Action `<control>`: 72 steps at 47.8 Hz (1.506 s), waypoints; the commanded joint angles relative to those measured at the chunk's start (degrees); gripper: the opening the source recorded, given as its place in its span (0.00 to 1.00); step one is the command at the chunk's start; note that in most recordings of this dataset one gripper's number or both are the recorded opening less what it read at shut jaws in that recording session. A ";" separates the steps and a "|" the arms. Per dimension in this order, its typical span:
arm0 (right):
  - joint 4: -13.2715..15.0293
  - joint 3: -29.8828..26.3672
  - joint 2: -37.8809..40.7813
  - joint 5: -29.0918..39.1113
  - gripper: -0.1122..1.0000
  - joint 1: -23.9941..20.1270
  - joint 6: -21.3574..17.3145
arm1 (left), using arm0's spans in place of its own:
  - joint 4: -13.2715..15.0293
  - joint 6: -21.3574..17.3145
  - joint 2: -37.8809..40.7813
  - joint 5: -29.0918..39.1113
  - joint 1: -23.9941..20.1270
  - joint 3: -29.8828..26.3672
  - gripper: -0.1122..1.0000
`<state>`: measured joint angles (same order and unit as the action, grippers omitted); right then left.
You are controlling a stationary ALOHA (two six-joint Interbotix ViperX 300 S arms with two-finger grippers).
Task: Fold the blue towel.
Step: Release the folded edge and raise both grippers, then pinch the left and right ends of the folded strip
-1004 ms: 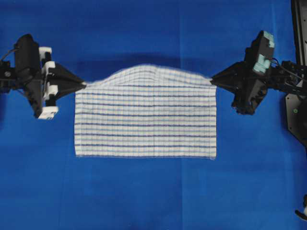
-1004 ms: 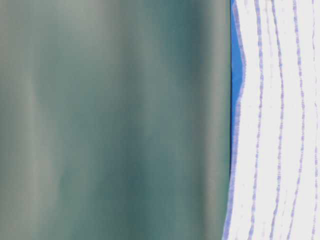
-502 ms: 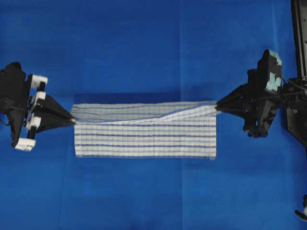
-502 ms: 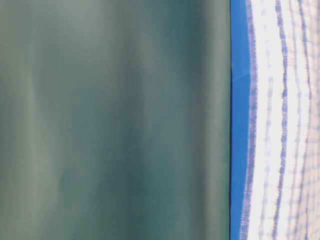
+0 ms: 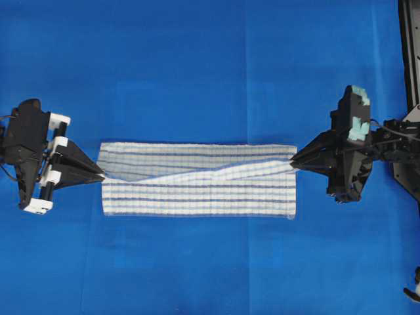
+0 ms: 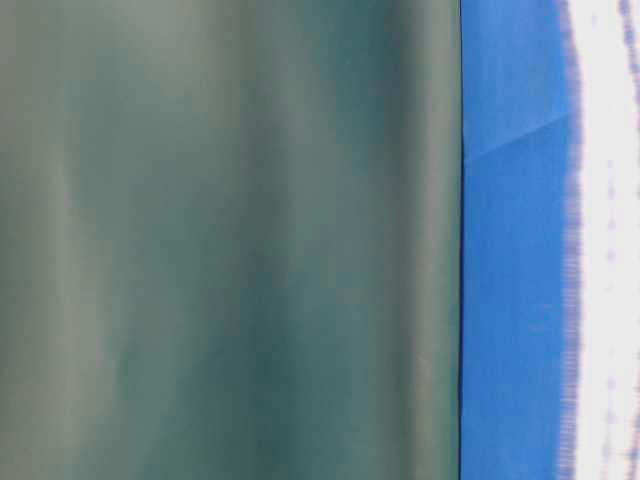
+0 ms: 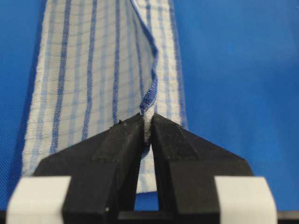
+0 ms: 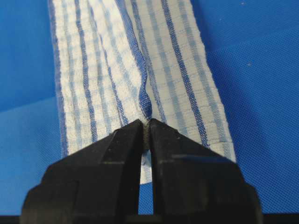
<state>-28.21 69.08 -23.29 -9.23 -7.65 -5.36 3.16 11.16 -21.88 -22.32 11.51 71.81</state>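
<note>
The blue towel [image 5: 197,179], white with thin blue stripes, lies in the middle of the blue table cover as a long band, its far half drawn over the near half. My left gripper [image 5: 103,176] is shut on the towel's left corner, and the hem [image 7: 148,100] rises from between its black fingers [image 7: 122,135]. My right gripper [image 5: 291,163] is shut on the right corner, with the towel [image 8: 135,70] pinched between its fingers [image 8: 122,137]. The carried edge runs slantwise between the two grippers. The table-level view shows only a blurred strip of the towel [image 6: 610,240].
A blue table cover [image 5: 210,65] fills the overhead view. A black stand [image 5: 410,98] runs down the right edge. A blurred grey-green surface [image 6: 230,240] blocks most of the table-level view.
Both grippers have moved toward the near edge with the towel's far corners. The raised far half has come down over the near half, and the towel is now a narrow band.
</note>
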 commanded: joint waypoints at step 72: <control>0.35 -4.92 14.24 -5.27 0.88 7.21 5.89 | -0.62 -4.48 14.77 11.51 -12.04 -10.63 0.80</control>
<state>-27.69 65.39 -10.81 -12.92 -0.62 0.44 2.72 6.86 -8.44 -9.76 -0.18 62.23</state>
